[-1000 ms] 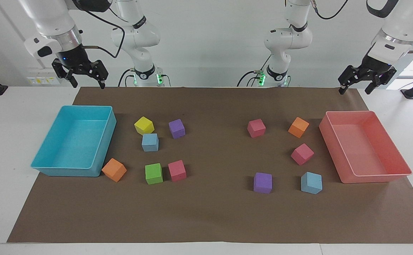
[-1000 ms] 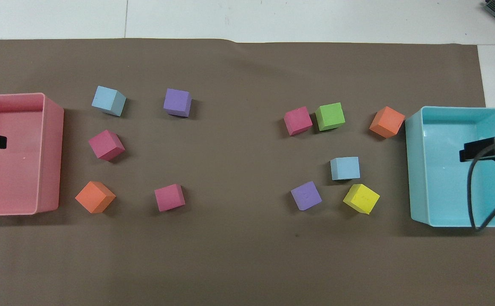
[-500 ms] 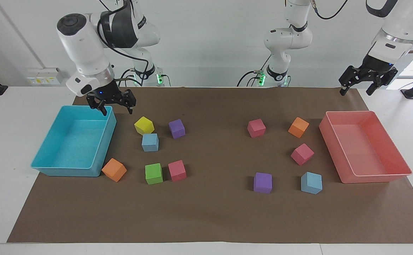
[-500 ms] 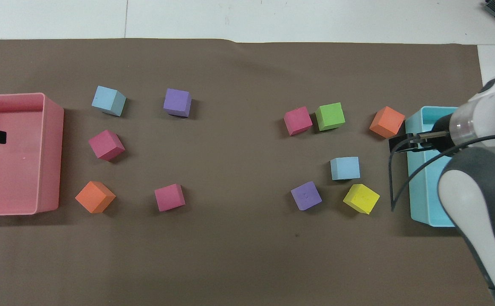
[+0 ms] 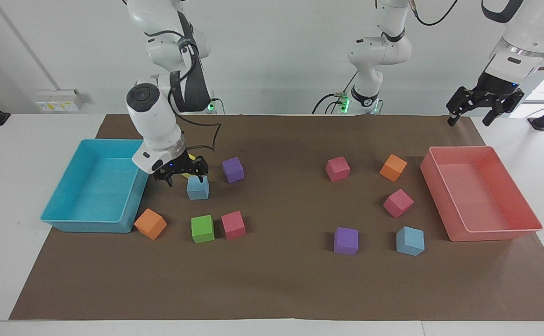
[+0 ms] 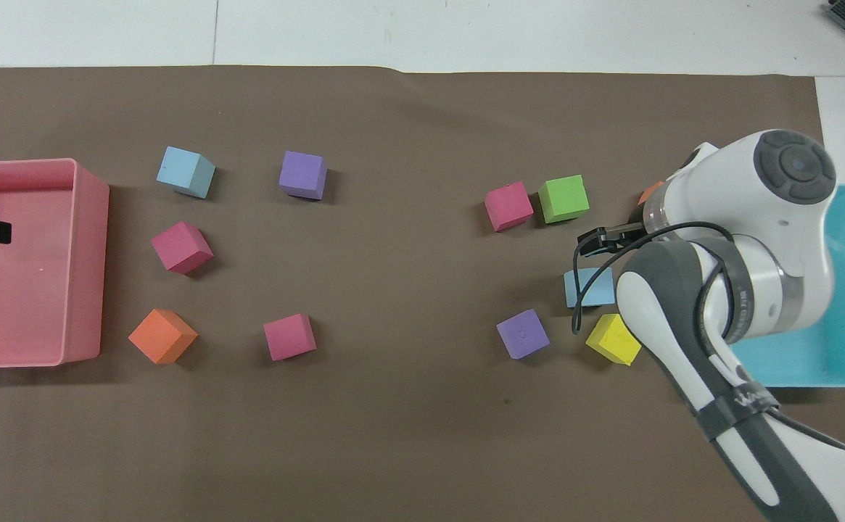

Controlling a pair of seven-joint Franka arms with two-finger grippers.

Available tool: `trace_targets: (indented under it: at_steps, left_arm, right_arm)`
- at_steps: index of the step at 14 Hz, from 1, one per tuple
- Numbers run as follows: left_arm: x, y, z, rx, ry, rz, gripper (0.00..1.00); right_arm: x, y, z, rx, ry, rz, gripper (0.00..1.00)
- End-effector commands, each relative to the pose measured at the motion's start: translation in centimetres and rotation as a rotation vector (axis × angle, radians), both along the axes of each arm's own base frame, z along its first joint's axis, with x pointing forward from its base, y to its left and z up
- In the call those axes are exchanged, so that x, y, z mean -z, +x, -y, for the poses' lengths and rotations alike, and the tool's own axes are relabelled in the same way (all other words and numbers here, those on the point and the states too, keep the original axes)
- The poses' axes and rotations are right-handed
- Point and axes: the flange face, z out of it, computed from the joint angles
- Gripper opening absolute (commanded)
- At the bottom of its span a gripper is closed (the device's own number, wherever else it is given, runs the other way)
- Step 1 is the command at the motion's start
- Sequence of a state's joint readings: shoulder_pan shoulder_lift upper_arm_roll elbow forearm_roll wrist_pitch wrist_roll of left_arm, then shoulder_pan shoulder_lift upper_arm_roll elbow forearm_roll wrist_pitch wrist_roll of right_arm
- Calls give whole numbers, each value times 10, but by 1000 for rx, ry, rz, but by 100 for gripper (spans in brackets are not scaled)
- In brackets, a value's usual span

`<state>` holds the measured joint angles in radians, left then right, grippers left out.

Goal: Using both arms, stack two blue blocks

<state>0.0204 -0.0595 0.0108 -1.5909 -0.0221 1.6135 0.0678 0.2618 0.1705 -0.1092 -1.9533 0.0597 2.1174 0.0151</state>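
I have the right gripper (image 5: pixel 184 178) low over the cluster at the right arm's end of the table, fingers spread and grasping nothing. The relation I care about: the nearer blue block (image 5: pixel 198 187) sits just under and slightly off to the side of the fingers, toward the table's middle and a touch nearer to the robots, so I judge a short sideways shift is needed before descending. It is a cube, so no long axis matters — only squaring to its faces. The yellow cube (image 6: pixel 614 339) crowds it closely. The second blue block (image 5: pixel 410 241) lies at the left arm's end, near the pink tray (image 5: pixel 531 219), where the left gripper (image 5: pixel 471 114) waits high, fingers parted and empty.
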Motion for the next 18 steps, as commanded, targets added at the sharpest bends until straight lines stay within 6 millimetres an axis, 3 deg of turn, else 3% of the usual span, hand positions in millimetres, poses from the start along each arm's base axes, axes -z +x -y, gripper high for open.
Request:
trace_targets:
  at_steps: [1, 10, 13, 14, 15, 16, 18]
  left_arm:
    - [-3, 1, -2, 4, -5, 3, 100]
    - [-3, 0, -4, -5, -6, -3, 100]
    - [-2, 0, -3, -2, -6, -5, 100]
    - [-2, 0, -3, -2, -6, -5, 100]
    - [-2, 0, -3, -4, -6, -5, 100]
    - [-2, 0, -3, -2, -6, -4, 100]
    - [-2, 0, -3, -2, -6, -5, 100]
  right_arm:
    - [37, -22, 2, 52, 15, 9, 100]
    - [90, -34, -9, 58, 44, -5, 100]
    - [91, -34, -8, 42, 43, 0, 100]
    - [91, -34, -8, 40, 44, 0, 82]
    - [91, -34, -8, 29, 42, -4, 25]
    - [91, -34, -9, 39, 43, -5, 0]
    - [92, -33, -8, 34, 40, -16, 0]
